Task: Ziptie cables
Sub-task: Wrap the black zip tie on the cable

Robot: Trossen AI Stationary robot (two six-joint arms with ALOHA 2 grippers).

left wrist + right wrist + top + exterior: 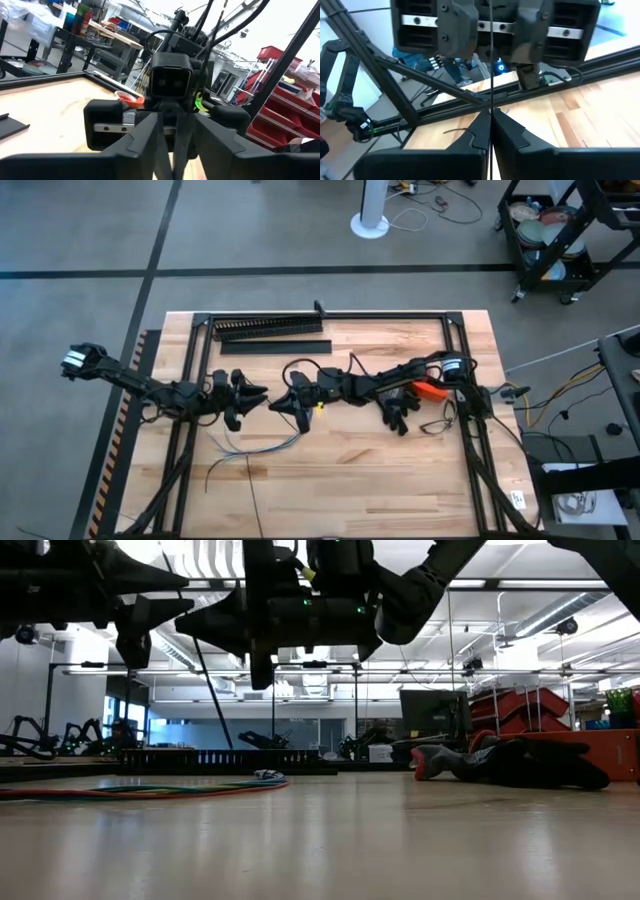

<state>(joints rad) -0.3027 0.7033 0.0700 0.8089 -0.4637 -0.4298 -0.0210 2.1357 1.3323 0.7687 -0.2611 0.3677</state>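
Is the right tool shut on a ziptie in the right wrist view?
Yes, the right tool has its fingertips pinched together on a thin dark ziptie that runs straight up toward the left tool facing it.

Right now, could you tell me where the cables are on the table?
In the high view, the cables lie loose on the table's near-left part, below the left gripper.

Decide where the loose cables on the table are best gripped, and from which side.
Grip the cables mid-bundle, where the strands bunch, coming straight down with the pincer across them: they lie flat on the table, ends fanning apart. The left pincer hovers nearest.
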